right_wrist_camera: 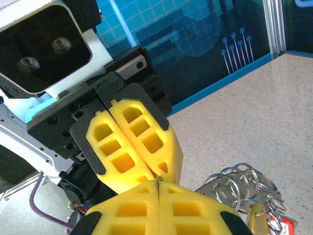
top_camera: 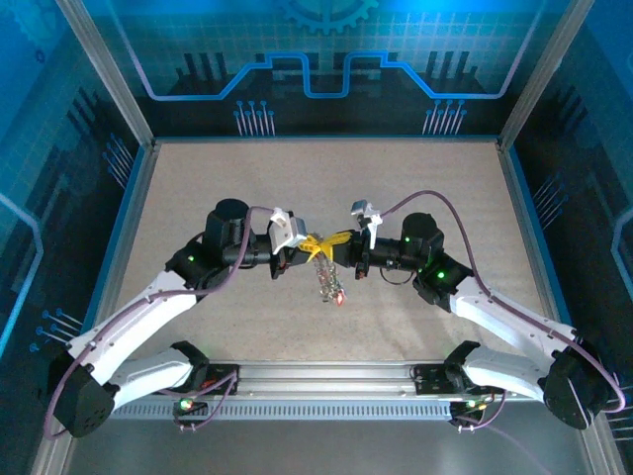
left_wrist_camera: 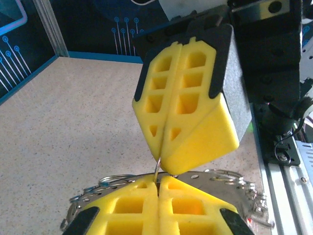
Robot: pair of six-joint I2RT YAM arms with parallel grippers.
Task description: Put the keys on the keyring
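Beige speckled table (top_camera: 218, 188), bounded by blue walls (top_camera: 316, 59) printed with circuit lines; a ribbed aluminium rail (top_camera: 326, 376) runs along the near edge.

The keyring (left_wrist_camera: 117, 179) is a flat grey metal plate with holes, edged with small wire loops, giving it a bumpy rim. The keys (top_camera: 329, 282) hang from it as a tight silver cluster over the table's centre, clear of the surface as far as can be judged. One red tag (right_wrist_camera: 288, 226) shows at the bottom of the cluster.

Fingers on both arms are yellow foam blocks with square hollows, backed by black plates.

The left gripper (top_camera: 316, 244) is pressed fully together on a thin wire of the keyring. The right gripper (top_camera: 332, 239) is likewise closed – its tip touches the same wire, but a grip there cannot be confirmed.

Both arms reach inward, elbows out, and the grippers meet tip to tip. Purple cables (top_camera: 435, 203) loop over the wrists.
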